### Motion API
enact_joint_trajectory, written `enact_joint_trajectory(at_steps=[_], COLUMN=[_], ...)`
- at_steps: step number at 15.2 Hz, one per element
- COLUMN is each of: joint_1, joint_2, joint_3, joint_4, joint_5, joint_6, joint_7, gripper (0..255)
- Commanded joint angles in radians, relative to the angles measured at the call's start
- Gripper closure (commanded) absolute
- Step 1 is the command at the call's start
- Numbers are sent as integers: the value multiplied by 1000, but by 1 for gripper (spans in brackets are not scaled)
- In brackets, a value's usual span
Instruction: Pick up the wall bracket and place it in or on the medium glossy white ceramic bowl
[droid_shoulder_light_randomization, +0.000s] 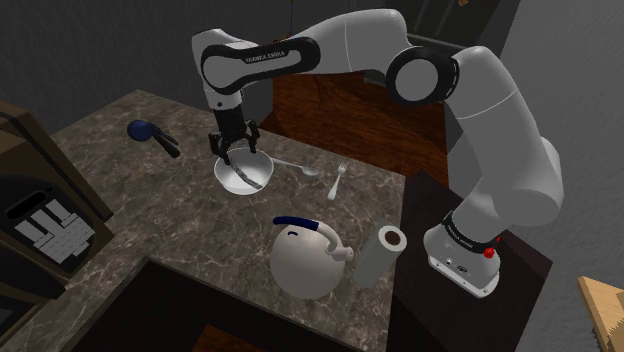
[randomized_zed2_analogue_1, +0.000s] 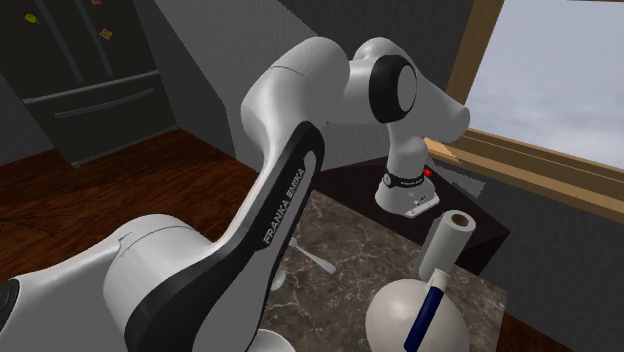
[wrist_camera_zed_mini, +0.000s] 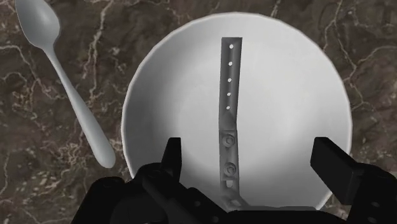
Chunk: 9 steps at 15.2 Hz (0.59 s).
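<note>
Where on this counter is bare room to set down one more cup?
Most room lies on the counter at the shoulder view's left, bordered by the bowl, the round pot and the blue tool. Crowded: between bowl, spoon, fork, round pot and paper roll.

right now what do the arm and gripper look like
The Franka arm has white shells with black joints, FRANKA EMIKA lettering on a black band and a red button near its base. The gripper is all black with two fingers.
</note>
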<state>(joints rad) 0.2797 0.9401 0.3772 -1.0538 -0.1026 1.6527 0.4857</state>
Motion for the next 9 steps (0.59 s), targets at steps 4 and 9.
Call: enact_joint_trajectory(at_steps=[4,9], joint_1=[16,16], joint_2=[27,28], joint_3=[-3,-3], joint_4=[133,134], joint_5=[-2,-2], joint_6=[-105,-105], joint_7=[-4,-4], gripper=[0,0])
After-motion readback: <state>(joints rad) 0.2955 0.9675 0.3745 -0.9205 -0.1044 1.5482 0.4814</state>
